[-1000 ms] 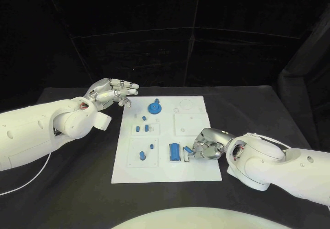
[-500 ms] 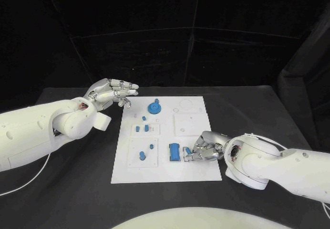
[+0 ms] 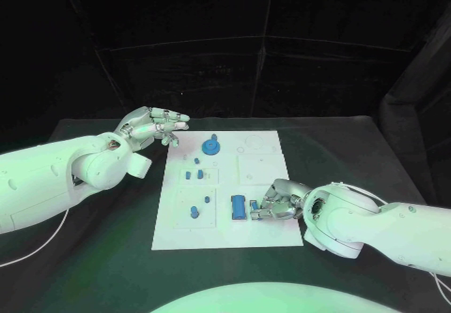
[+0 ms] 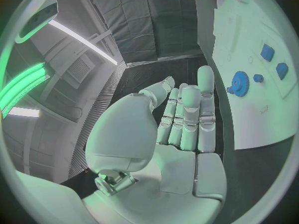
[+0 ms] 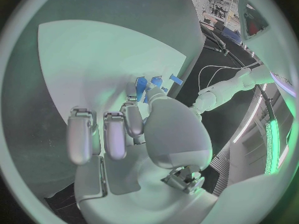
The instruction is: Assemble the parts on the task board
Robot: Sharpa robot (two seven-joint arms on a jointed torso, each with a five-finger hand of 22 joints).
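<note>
The flat white rectangular task board (image 3: 270,229) lies in the middle of the head view on the black table (image 3: 357,140). It bears shallow square recesses. The upper-left one holds a pair of short blue pegs (image 3: 193,175), the lower-left one a small blue peg (image 3: 195,211) and a larger one, and the upper-right recesses look bare. Near the board's top edge stands a round blue toothed gear (image 3: 212,147) with a small blue stud (image 3: 197,160) just below it.

The white right arm comes in from the lower right, and its silver right hand (image 3: 274,203) sits low on the board at the lower-centre recess. Its fingers are curled around a small blue piece (image 3: 255,208) just beside the upright blue rectangular block (image 3: 238,207). I cannot tell whether the piece is actually pinched or only touched.

The silver left hand (image 3: 155,125) hovers above the table at the board's upper-left corner, with its fingers spread and nothing in them.

The step in hand appears to be seating the small piece next to the block. The next move likely calls for fine alignment and a gentle downward press, with the block kept from tipping.
</note>
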